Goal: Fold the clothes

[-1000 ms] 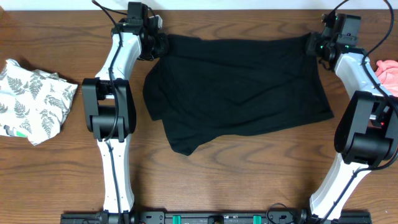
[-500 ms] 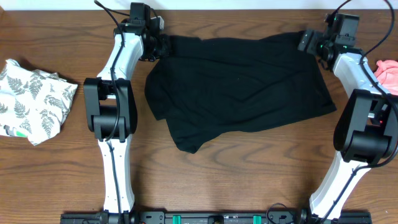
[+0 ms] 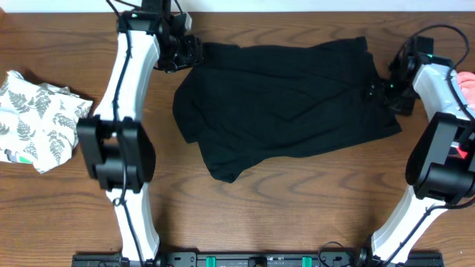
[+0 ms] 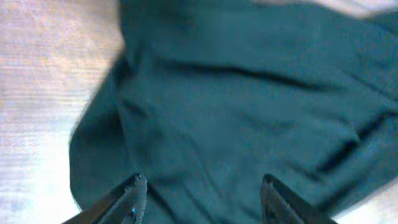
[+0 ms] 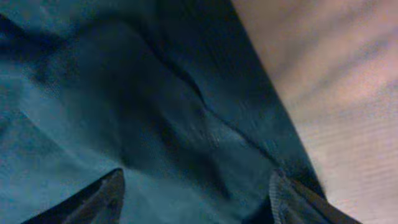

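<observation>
Cloth fills the middle of the wooden table [image 3: 297, 215]: the large black garment [image 3: 286, 104] lies spread and rumpled there, its upper edge close to the far side of the table and its lower-left part bunched into a loose fold toward the near side. The left gripper [image 3: 187, 53] hangs at the garment's upper-left corner. In the left wrist view its fingers [image 4: 127, 196] stand spread apart with nothing between them and dark cloth below. The right gripper [image 3: 387, 89] sits over the garment's right edge. Its own wrist view shows the jaws parted wide above wrinkled fabric beside bare wood, gripping nothing. A white fern-print garment [image 3: 41, 126] lies crumpled at the table's left end, well apart from the black one. A pink piece [image 3: 466, 83] shows at the right edge, just beside the right arm.
</observation>
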Robot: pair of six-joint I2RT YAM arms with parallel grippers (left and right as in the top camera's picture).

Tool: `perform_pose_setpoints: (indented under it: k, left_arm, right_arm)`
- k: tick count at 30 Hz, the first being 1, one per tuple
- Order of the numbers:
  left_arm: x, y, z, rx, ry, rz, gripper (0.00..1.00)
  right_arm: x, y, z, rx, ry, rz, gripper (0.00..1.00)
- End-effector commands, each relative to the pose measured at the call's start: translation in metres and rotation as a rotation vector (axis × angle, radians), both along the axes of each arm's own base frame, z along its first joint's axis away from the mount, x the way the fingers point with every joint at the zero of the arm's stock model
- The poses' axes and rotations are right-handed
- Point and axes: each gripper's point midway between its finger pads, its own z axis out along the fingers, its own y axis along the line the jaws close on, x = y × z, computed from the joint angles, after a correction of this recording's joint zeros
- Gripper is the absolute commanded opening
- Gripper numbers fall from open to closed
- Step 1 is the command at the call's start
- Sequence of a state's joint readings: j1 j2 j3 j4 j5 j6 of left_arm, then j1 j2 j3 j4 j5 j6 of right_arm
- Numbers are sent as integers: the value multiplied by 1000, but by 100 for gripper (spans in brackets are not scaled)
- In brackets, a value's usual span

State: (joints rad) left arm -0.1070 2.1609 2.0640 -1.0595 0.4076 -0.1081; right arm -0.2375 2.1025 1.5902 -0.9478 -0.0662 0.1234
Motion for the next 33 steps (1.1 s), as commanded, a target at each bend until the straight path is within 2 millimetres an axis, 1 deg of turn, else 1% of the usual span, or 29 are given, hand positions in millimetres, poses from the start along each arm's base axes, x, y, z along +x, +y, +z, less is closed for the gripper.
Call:
perform_pose_setpoints:
  k: [1,2,5,10,15,17,19,22,29,33]
  left_arm:
    - [-26,-22,-12,34,80,-98,59]
    - [-39,-26,-20,56,126,-116,59]
    - [-60,-36,-37,101,195,-152,60]
    - [-91,-53,-67,124,288,-210,60]
    - [-120,-61,-89,146,374,-250,60]
    - [-130,-62,-96,154,404,-260,60]
    - [-140,-63,-102,163,433,-273,60]
    - [-150,-66,-108,172,458,-288,60]
    - [-154,-70,-108,176,462,-302,60]
    - [-154,-70,-108,177,463,-302,60]
  right_arm:
    - [-4,-2,13,-6,-5,12,70]
    - [-9,0,13,-3,15,29,69]
    - [-24,1,10,-4,76,53,69]
    - [-49,-3,2,-33,174,51,69]
    - [-65,-6,-9,-63,228,53,69]
    - [-65,-8,-14,-76,221,52,70]
    - [-57,-11,-17,-90,189,50,72]
    - [-48,-13,-16,-98,152,47,74]
    - [-42,-9,-13,-76,127,79,72]
    - [-40,-9,-7,-79,114,79,73]
